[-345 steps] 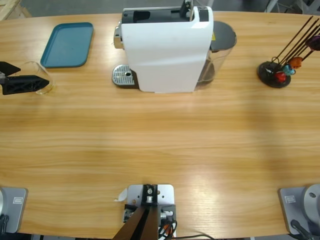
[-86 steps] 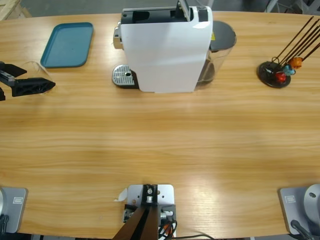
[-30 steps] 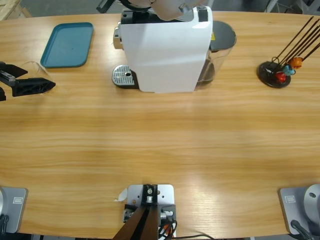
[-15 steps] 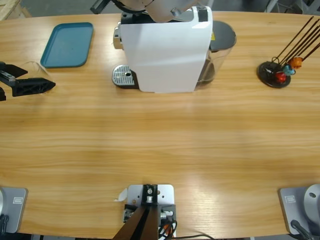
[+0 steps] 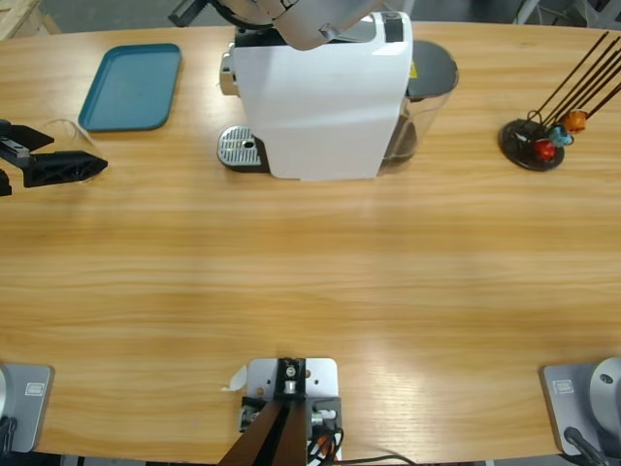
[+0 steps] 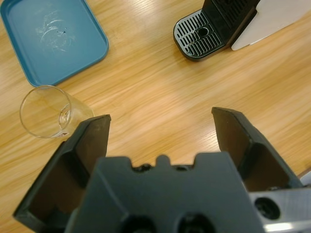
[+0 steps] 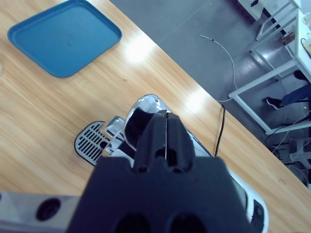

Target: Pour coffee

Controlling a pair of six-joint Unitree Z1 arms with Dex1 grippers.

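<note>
- Change: a second ago the silver arm over the coffee machine point(image 5: 325, 92) sat nearer the machine's middle; the right gripper point(image 7: 166, 127) now reaches further toward the upper-left edge of the high view. About three seconds ago no arm was over the machine at all.
- Reading: the right arm seems to be working the top of the machine, likely its lever or lid, so brewing is not started. No coffee shows in any view.
- Right gripper state: jaws pressed together with nothing between them, poised above the machine's chrome top point(image 7: 143, 109).
- Left gripper point(image 6: 160, 127): jaws spread wide, holding nothing. Unmoved over the last three seconds; some eleven seconds ago the tumbler sat right at its jaws.
- Glass tumbler point(image 6: 46, 111): clear and dry, standing on the table just beside the left jaw's tip, apart from it, near the corner of the blue tray point(image 6: 53, 39). In the high view it is only faintly visible by the left gripper point(image 5: 44, 160).
- Drip grate point(image 6: 201, 36): bare, well apart from the tumbler; no cup under the spout.
- Judgement: the tumbler must get to the grate before any pour.
- Capsule rack point(image 5: 543, 131) stands far right, its dark purple capsule since taken.
</note>
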